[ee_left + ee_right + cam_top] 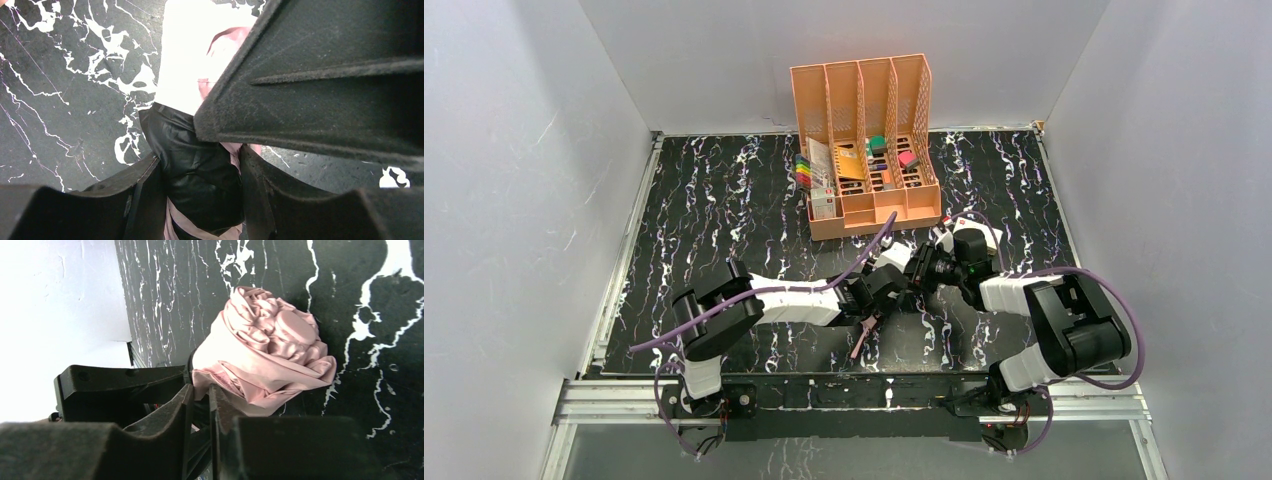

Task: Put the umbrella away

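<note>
The umbrella [270, 350] is a bunched pale pink bundle lying on the black marbled table. Its black side [190, 150] shows in the left wrist view. My left gripper [200, 175] is shut on that black and pink fabric, which fills the gap between the jaws. My right gripper [200, 390] is slightly open at the edge of the pink fabric, with the jaws almost touching. In the top view both grippers, left [892, 286] and right [924, 272], meet at the table's middle and hide the umbrella. Only its pink strap [864, 336] hangs out below the left gripper.
An orange desk organiser [869, 150] with several slots and small coloured items stands at the back centre, just beyond the grippers. White walls enclose the table [714, 220] on three sides. The left gripper's black body [115, 385] sits close beside the right jaws.
</note>
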Controlling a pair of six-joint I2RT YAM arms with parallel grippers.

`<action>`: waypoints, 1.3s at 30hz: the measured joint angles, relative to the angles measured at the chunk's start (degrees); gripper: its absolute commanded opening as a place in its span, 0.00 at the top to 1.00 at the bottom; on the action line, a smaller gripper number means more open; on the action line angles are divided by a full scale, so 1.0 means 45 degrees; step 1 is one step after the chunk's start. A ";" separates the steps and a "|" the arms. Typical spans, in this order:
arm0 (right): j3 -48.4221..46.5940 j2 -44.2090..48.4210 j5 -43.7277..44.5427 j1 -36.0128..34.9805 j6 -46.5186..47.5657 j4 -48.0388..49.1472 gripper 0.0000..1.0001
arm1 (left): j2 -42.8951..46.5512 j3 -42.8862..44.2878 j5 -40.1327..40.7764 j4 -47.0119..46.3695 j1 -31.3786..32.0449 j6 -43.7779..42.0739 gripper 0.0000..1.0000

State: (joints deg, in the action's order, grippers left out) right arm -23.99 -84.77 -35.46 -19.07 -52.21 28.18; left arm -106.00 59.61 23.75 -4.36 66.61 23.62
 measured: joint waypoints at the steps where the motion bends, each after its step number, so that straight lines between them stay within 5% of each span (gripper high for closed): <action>1: 0.0044 0.0029 0.0005 -0.0005 -0.0010 0.0160 0.66 | 0.0010 -0.0034 -0.0024 -0.0044 0.0000 -0.0024 1.00; 26: 0.0724 0.1001 0.0806 0.0248 -0.0699 0.1671 0.51 | 0.1112 -0.1341 -0.1651 -0.0636 0.0340 -0.0879 1.00; 39: 0.0709 0.3322 0.3094 0.0476 0.1073 -0.1690 0.49 | 0.1773 -0.2123 -0.4760 -0.1107 0.0476 -0.1010 0.99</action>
State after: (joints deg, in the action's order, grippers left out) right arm -20.80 -69.82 -21.54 -16.93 -47.37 20.58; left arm -98.02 50.06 2.33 -9.34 68.75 19.07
